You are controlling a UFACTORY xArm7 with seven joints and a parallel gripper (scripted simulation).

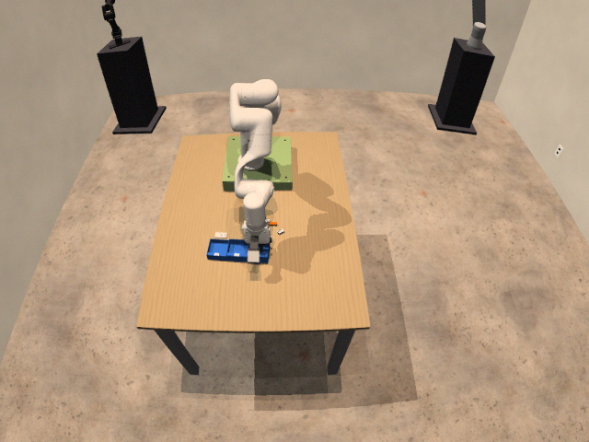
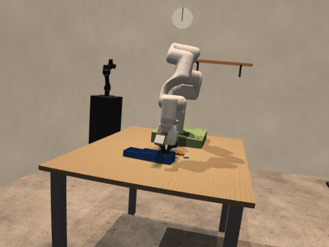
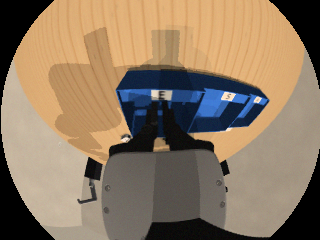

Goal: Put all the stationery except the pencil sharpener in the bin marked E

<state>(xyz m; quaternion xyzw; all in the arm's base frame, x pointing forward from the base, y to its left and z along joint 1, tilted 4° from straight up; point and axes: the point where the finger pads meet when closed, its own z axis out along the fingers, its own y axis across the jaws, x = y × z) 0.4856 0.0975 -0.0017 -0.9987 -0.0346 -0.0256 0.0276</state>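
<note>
A blue bin tray [image 1: 237,250] with three compartments lies mid-table; it also shows in the exterior view [image 2: 148,155] and the wrist view [image 3: 194,103]. Each compartment carries a small white label, with E and S readable in the wrist view. My gripper [image 2: 164,152] points straight down, with its fingertips dipped into the tray's right-end compartment. In the wrist view the fingers are slightly apart and I see nothing between them. An orange stick-like item [image 1: 272,222] and a small white item [image 1: 281,231] lie just right of the arm. A small white card-like item [image 1: 221,234] lies behind the tray's left part.
The arm stands on a green base plate [image 1: 258,164] at the table's back. Two black pedestals [image 1: 128,83] [image 1: 464,86] stand on the floor behind the table.
</note>
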